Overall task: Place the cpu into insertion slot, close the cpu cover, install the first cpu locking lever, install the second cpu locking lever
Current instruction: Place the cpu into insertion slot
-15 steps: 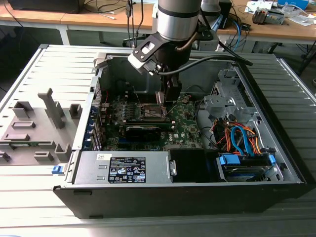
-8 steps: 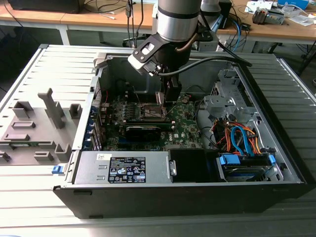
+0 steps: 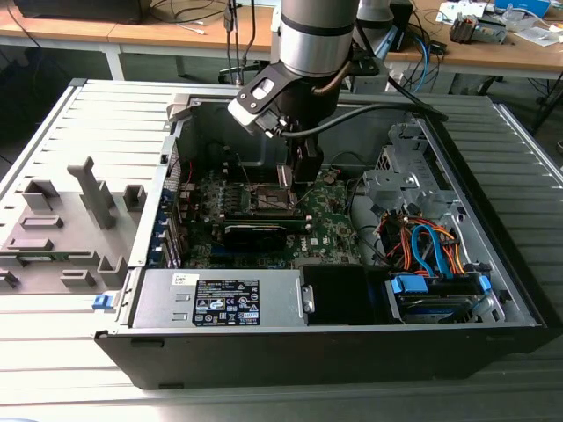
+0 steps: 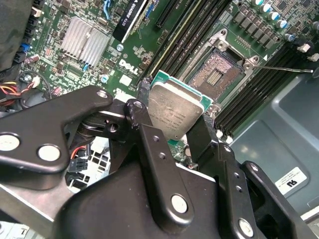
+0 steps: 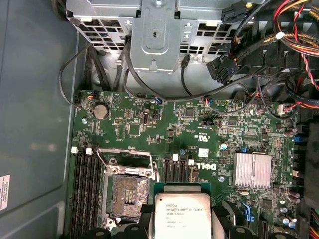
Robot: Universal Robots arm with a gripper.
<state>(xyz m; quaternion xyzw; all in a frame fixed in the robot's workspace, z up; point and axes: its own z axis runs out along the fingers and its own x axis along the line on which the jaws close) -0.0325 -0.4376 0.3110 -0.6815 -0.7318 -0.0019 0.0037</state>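
The hand [image 4: 175, 117] gripped the cpu [image 4: 172, 107] by two opposite edges, holding it over the motherboard [image 5: 199, 124] near the slot [image 4: 214, 75], which lay uncovered and empty.

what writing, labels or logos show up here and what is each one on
White brand logo, large letters, on the motherboard.
Etched print on the cpu gripped in the tool: too small to read.
Power supply label: several lines and marks, too small to read.
White sticker on the case wall: not legible.
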